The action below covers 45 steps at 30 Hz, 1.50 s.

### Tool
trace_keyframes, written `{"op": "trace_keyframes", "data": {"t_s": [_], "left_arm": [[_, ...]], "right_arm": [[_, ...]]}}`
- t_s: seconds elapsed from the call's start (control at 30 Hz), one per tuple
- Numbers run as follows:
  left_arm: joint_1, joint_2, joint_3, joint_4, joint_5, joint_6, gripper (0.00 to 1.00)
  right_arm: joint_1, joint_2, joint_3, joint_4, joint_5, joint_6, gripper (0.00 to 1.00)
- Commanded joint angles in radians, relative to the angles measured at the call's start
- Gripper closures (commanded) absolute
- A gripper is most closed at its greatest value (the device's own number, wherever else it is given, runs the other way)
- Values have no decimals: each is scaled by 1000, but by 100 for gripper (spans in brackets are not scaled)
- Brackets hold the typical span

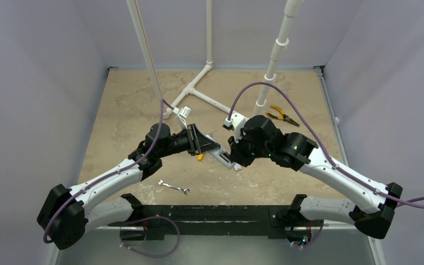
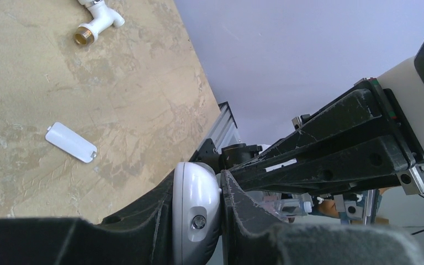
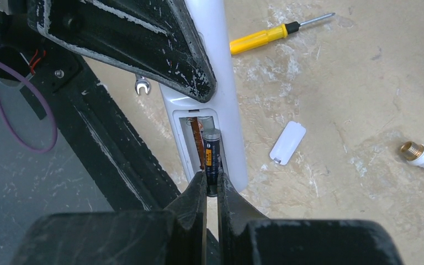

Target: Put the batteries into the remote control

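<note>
Left gripper [image 1: 203, 142]: clamped on the remote control [image 3: 221, 66], whose button face is hidden.
Right gripper [image 3: 211, 179]: closed on a battery, holding it at the open bay.
Screwdriver [image 3: 265, 37]: on the table [image 3: 337, 99], beyond the right gripper.
Wrench [image 3: 142, 84]: only its open end shows past the left gripper.
Battery cover [image 3: 288, 142]: just right of the right gripper.
Battery print: orange, unreadable.
</note>
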Motion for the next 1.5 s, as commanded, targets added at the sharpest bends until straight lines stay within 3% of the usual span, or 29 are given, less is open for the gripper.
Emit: {"op": "trace_keyframes", "data": {"t_s": [0.0, 1.13, 1.47], "left_arm": [[7, 5, -1, 87, 27, -25, 100], [9, 64, 33, 106, 80, -31, 100], [9, 70, 29, 123, 83, -37, 100]], "right_arm": [[5, 1, -4, 41, -35, 19, 100], [5, 54, -38, 38, -40, -40, 100], [5, 73, -18, 38, -51, -32, 90]]}}
